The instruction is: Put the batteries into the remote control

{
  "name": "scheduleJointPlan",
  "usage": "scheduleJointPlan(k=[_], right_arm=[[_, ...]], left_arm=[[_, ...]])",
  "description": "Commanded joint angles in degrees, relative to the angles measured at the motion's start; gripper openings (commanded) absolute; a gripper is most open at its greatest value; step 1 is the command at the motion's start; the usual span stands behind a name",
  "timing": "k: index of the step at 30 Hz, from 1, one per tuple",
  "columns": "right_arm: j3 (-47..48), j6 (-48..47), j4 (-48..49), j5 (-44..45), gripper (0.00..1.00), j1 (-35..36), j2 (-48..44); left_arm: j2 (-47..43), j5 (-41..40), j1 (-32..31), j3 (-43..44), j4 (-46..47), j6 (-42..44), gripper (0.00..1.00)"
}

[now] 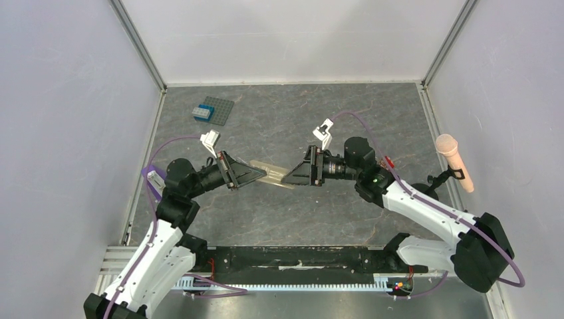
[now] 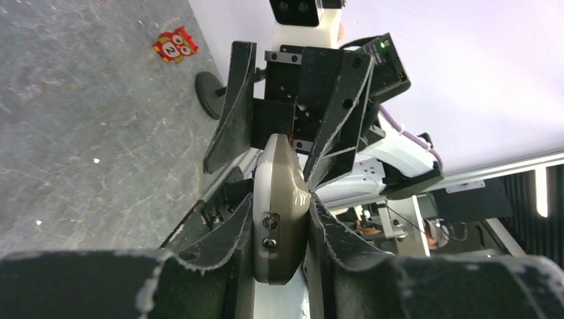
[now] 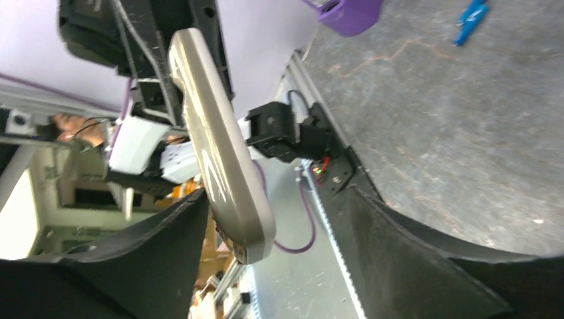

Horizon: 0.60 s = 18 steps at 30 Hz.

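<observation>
**Remote control held up by the left claw, right claw apart**

From my station I see the slim rectangular remote control (image 2: 279, 222), tan-grey on the side facing the wrist cameras, held in the air above the grey marbled table (image 1: 332, 219), between the two arms. The left gripper (image 1: 265, 174) is clamped on one end, its black fingers (image 2: 229, 229) pressed against both broad faces. The right gripper (image 1: 287, 177) meets the other end with its jaws spread wide. They flank the remote without pinching it.

In the right wrist view, what look like the batteries (image 3: 471, 13) lie on the table well away from the remote. They show as small blue cylinders, too small for me to be sure.

A small red owl-shaped object (image 2: 175, 46) lies on the table. A blue toy brick on a grey studded plate (image 1: 211, 111) sits in the far left corner, and a beige microphone (image 1: 454, 161) stands at the right wall.
</observation>
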Motion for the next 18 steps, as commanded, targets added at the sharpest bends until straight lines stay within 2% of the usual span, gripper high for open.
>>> scheduleJointPlan(k=[1,4,8,12,16,18], right_arm=[[0.5,-7.9,-10.3,10.9,0.85,0.5,-4.6],[-0.8,-9.9,-14.9,21.8,0.92,0.5,-8.9],[-6.0,-8.3,-16.8,31.9,0.91,0.5,-13.8],[-10.3,-7.7,-16.0,35.3,0.82,1.0,-15.7],[-13.4,-6.9,-13.1,35.9,0.68,1.6,-12.8],[-15.0,-6.3,-10.7,35.8,0.65,2.3,-10.7]], left_arm=[[-2.1,-5.6,-0.3,-0.9,-2.4,7.6,0.02],[-2.2,-12.4,-2.5,-7.0,1.3,8.2,0.02],[1.2,-24.2,-9.1,-14.7,10.9,7.6,0.02],[9.4,-34.5,-15.4,-16.1,17.3,8.6,0.02],[18.5,-38.4,-18.7,-15.3,21.9,8.4,0.02],[21.5,-40.3,-19.9,-15.7,23.1,8.6,0.02]])
